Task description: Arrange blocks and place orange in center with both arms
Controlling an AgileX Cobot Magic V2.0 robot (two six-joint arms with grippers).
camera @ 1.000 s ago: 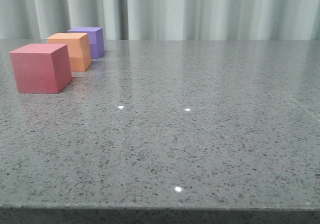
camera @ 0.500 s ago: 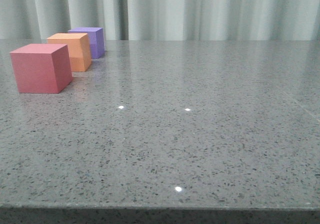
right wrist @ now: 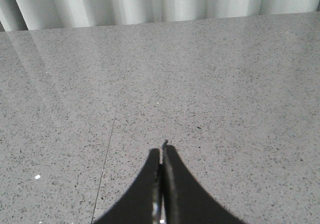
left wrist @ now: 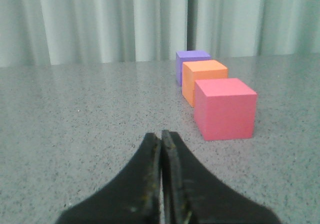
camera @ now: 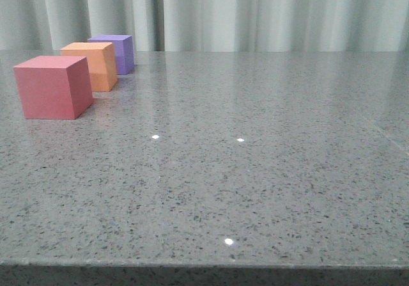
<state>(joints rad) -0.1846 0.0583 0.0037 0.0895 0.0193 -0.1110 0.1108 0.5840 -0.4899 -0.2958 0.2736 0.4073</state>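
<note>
Three cubes stand in a row on the grey speckled table (camera: 255, 171) at the far left. The pinkish-red cube (camera: 52, 86) is nearest, the orange cube (camera: 92, 65) is in the middle behind it, and the purple cube (camera: 116, 52) is farthest. No gripper shows in the front view. In the left wrist view my left gripper (left wrist: 161, 135) is shut and empty, short of the pinkish-red cube (left wrist: 225, 108), with the orange cube (left wrist: 202, 76) and purple cube (left wrist: 189, 61) behind it. My right gripper (right wrist: 162, 151) is shut and empty over bare table.
Pale curtains (camera: 255, 14) hang behind the table's far edge. The table's front edge (camera: 204, 263) runs along the bottom of the front view. A thin seam (right wrist: 107, 149) crosses the tabletop near the right gripper.
</note>
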